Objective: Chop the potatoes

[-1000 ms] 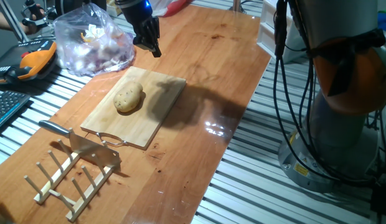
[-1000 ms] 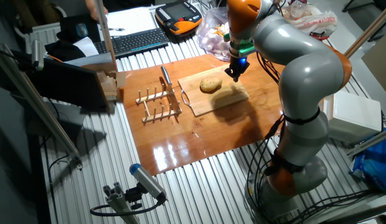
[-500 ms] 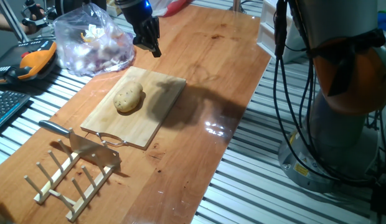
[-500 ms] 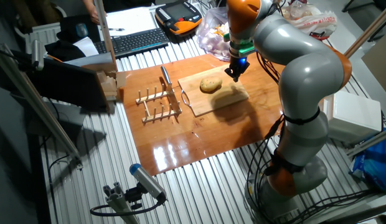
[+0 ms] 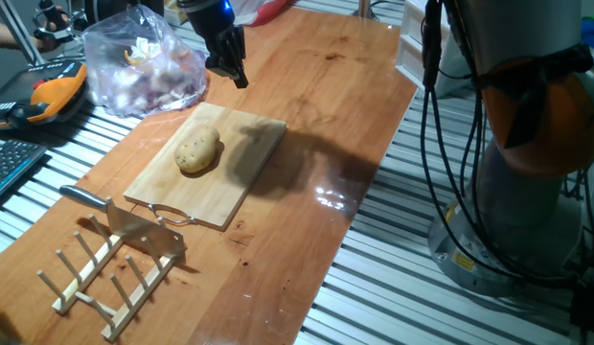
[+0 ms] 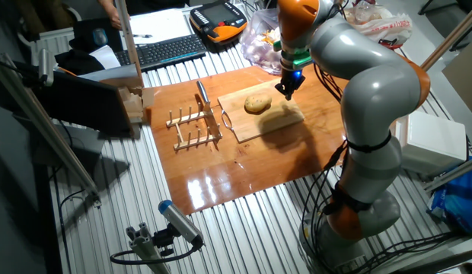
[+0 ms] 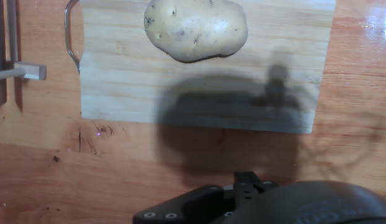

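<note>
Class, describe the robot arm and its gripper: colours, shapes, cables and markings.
The arm has rounded silver-grey segments with orange joint bands. Near the wrist sit a green ring and a blue light. The gripper is black, and black cables hang beside the base.

The grey arm bends over the table, its gripper (image 5: 238, 77) pointing down in the air, holding nothing.
</note>
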